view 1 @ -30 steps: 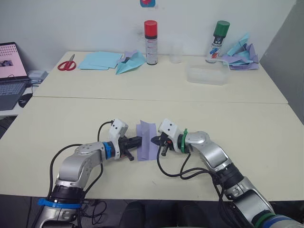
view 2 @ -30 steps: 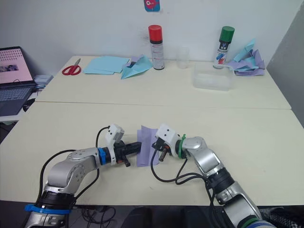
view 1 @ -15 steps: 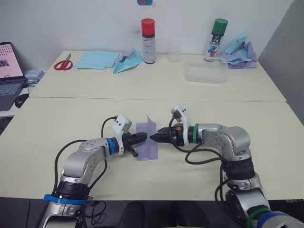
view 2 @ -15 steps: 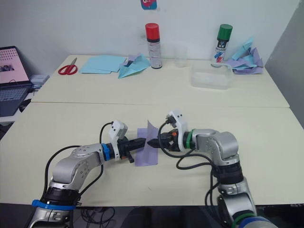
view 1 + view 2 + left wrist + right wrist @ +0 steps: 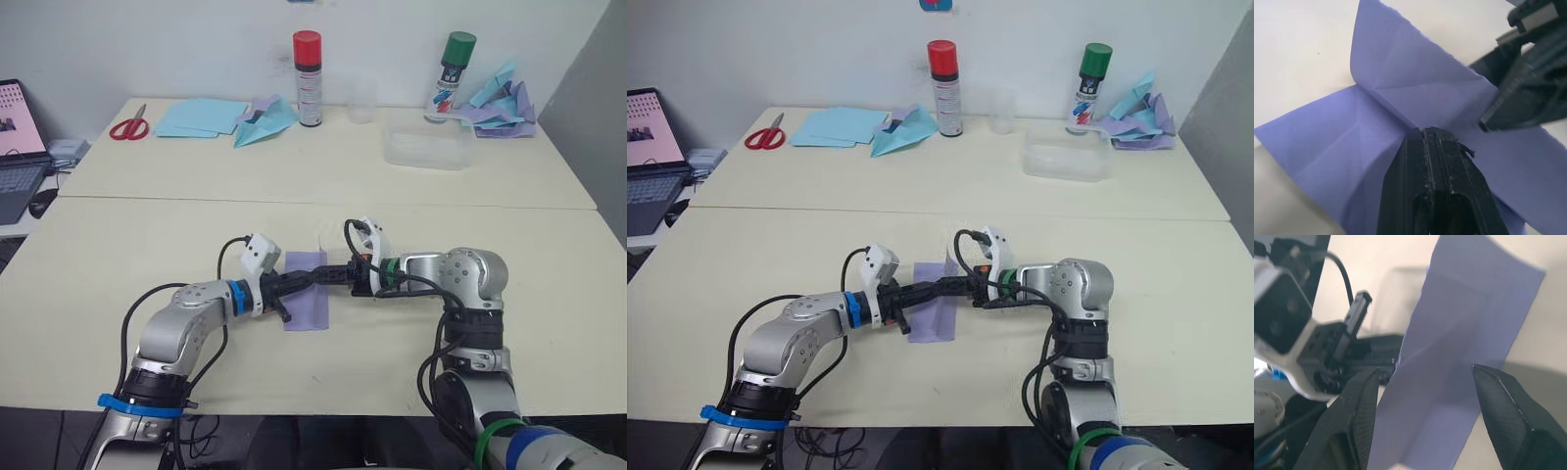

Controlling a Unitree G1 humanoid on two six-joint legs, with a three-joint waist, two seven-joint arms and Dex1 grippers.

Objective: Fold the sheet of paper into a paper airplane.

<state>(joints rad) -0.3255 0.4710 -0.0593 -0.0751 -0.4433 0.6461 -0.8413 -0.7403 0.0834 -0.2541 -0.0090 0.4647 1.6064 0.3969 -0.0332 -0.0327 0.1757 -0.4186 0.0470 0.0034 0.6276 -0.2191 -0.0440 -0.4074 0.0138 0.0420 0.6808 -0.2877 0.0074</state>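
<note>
Pressing its closed fingers down on the lavender sheet of paper (image 5: 307, 297) lying near the table's (image 5: 549, 284) front edge, the left gripper (image 5: 312, 278) should hold the crease firm while the right gripper (image 5: 329, 275), fingers spread, folds a flap over squarely.

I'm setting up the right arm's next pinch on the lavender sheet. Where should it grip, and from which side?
Probably the raised flap of the sheet of paper, coming in from the robot's right. The right gripper is open with that upstanding edge between its fingers, while the left gripper, shut, presses on the crease. The rest lies flat on the table, offering no edge.
</note>
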